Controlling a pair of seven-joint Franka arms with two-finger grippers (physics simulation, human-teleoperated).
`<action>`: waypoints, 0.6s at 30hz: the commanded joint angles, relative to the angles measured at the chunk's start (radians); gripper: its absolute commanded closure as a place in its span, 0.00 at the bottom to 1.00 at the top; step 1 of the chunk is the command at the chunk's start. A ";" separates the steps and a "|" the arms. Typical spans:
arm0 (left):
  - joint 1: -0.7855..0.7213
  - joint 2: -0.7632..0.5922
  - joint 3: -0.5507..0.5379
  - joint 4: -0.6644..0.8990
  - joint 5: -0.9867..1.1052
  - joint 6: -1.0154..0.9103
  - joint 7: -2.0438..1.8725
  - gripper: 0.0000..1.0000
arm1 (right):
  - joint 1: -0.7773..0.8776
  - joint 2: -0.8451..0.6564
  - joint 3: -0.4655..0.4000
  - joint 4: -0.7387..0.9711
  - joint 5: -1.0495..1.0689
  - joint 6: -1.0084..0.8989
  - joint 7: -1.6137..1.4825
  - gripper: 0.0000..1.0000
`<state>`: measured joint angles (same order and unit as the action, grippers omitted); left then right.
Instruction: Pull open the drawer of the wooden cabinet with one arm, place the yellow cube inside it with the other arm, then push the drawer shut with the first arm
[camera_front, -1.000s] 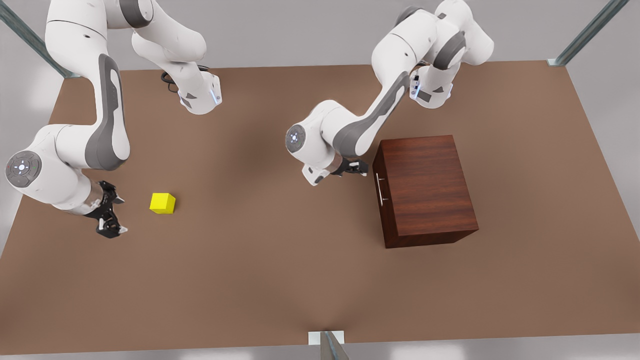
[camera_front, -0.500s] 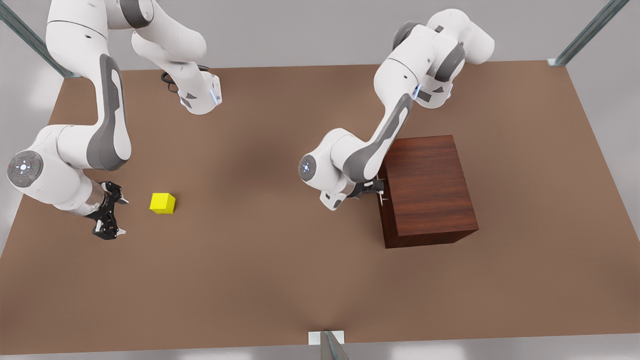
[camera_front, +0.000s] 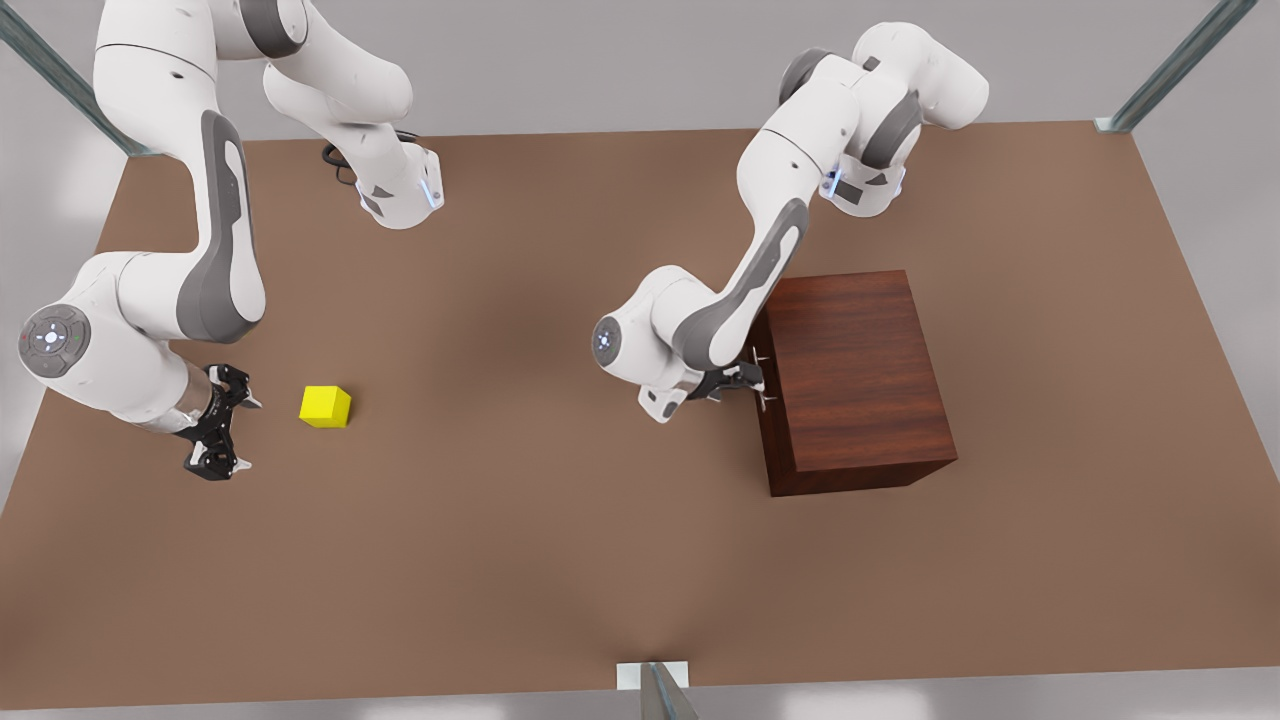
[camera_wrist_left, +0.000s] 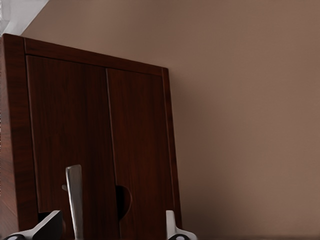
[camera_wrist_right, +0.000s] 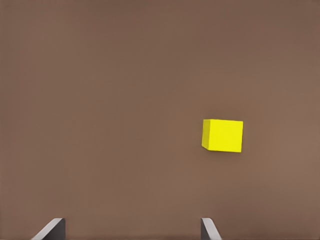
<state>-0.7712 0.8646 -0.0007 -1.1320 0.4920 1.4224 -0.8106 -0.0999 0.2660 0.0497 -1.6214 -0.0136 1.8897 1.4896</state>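
White arms, grey joints, black tools

Over the last second I swung my left gripper (camera_front: 748, 383) in from open table off the cabinet's front, on the front view's left, and brought it right up to the drawer (camera_front: 770, 420), so my open fingers (camera_wrist_left: 171, 227) came to sit either side of the silver bar handle (camera_wrist_left: 74, 200). Most of that travel came first; after that I only shifted slightly. My right gripper (camera_front: 222, 430) edged a little nearer the yellow cube (camera_front: 325, 406).
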 joint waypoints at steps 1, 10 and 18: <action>0.004 -0.001 0.001 0.000 0.013 -0.007 -0.042 0.00 | 0.000 -0.001 -0.001 0.001 0.000 0.000 0.063 0.00; 0.027 -0.018 -0.002 -0.028 -0.036 0.027 -0.038 0.00 | 0.000 -0.001 0.001 0.001 0.000 0.000 0.063 0.00; 0.070 -0.019 -0.004 -0.022 -0.136 0.093 -0.036 0.00 | 0.000 0.001 0.001 0.000 -0.002 0.000 0.064 0.00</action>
<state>-0.7030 0.8460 -0.0058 -1.1556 0.3819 1.4827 -0.8326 -0.0997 0.2678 0.0505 -1.6212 -0.0149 1.8897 1.5294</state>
